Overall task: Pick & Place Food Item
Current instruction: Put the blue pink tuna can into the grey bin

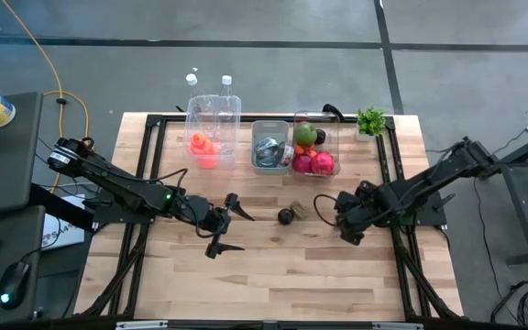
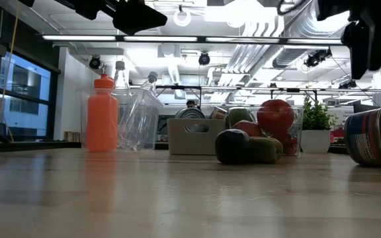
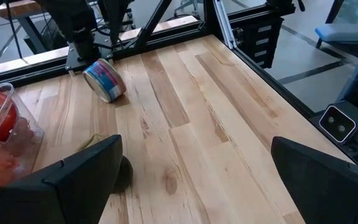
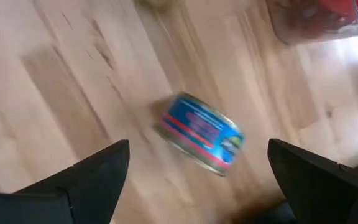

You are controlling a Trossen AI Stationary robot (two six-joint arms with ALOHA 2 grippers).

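The tin can (image 4: 199, 141) lies on its side on the bare wood just below the right gripper (image 1: 330, 214), whose fingers are spread wide, while the left gripper (image 1: 229, 225) hangs equally spread to the left of two small dark fruits (image 1: 291, 214). The can is judged stiff, fairly heavy and apt to roll, so it is best taken across its flat ends. At the far edge, an orange bottle is held in the clear bin (image 1: 214, 110), metal items in the grey box (image 1: 269, 126), and red and green fruit in the clear tub (image 1: 330, 137).

Grey concrete floor (image 1: 246, 23) around wooden surface (image 1: 273, 275). Exposed ceiling ducts (image 2: 270, 26), strip lights (image 2: 121, 38); tall windows (image 2: 18, 92) at one side.
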